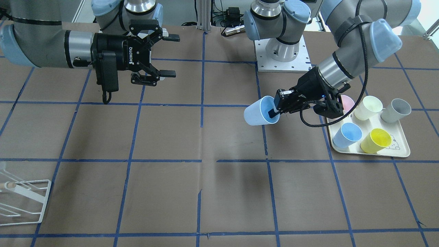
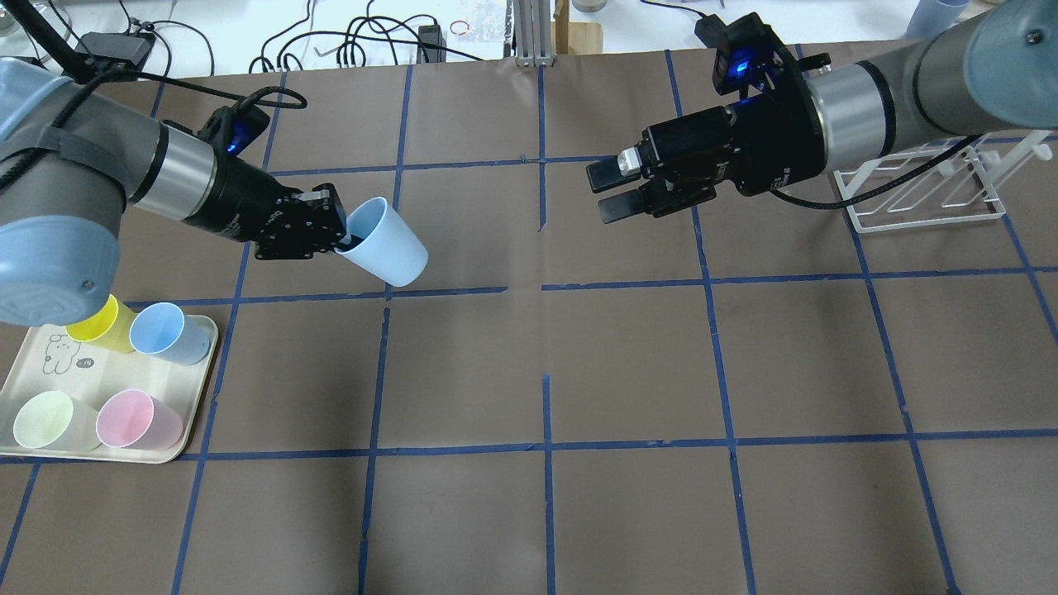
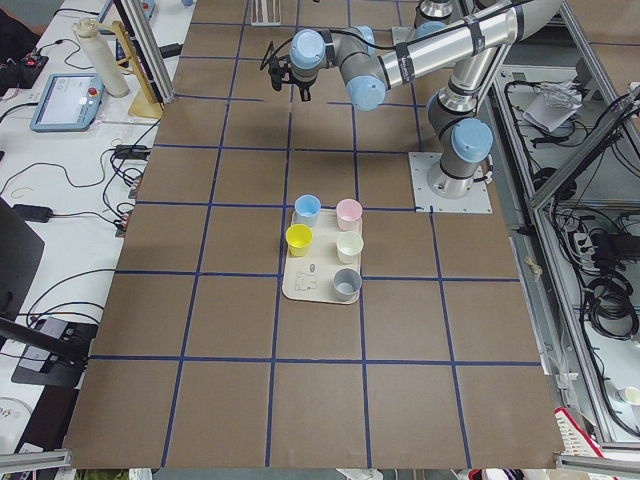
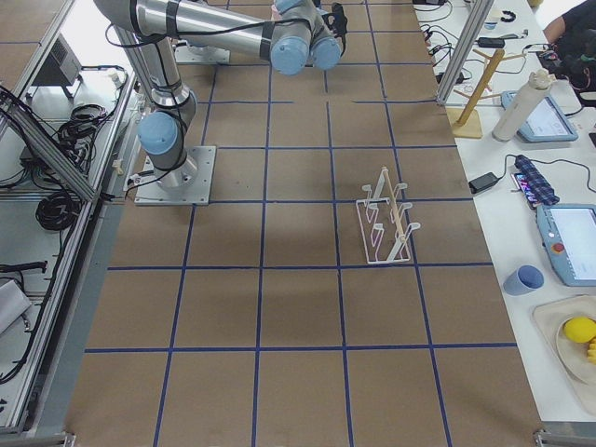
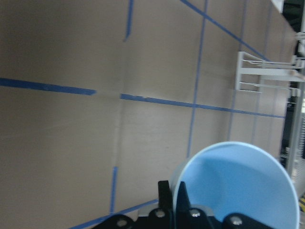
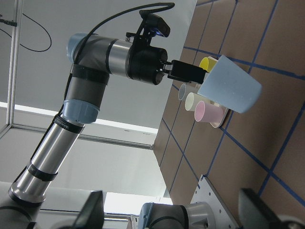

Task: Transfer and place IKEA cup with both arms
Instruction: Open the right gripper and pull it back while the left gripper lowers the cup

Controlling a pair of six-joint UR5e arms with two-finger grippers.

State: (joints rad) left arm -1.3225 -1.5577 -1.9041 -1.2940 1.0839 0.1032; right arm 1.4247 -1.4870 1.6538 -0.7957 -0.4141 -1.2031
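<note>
You are looking at the first half of the job, as I judge it. The left gripper (image 2: 345, 240) is holding the pale blue cup (image 2: 387, 246) in the air at the left of the overhead view. It is above the table (image 2: 628, 372) and away from the tray (image 2: 62, 376) in the lower left corner, where the other cups are standing. So the picking seems done; the passing to the other arm and the placing are not yet done.

The left gripper is pinching the cup by its rim. One finger is sitting inside the mouth and the other outside on the wall, closed onto the thin plastic. The cup is lying tilted, its mouth turned to the gripper and its bottom pointing toward the middle of the frame.

The right gripper (image 2: 610, 190) is hovering in the upper right part of the overhead view, with its jaws wide apart and nothing between them. It is facing the cup, but the two are well apart. The white wire rack (image 2: 917, 198) is standing behind it; I am guessing the cup may be going there.
</note>
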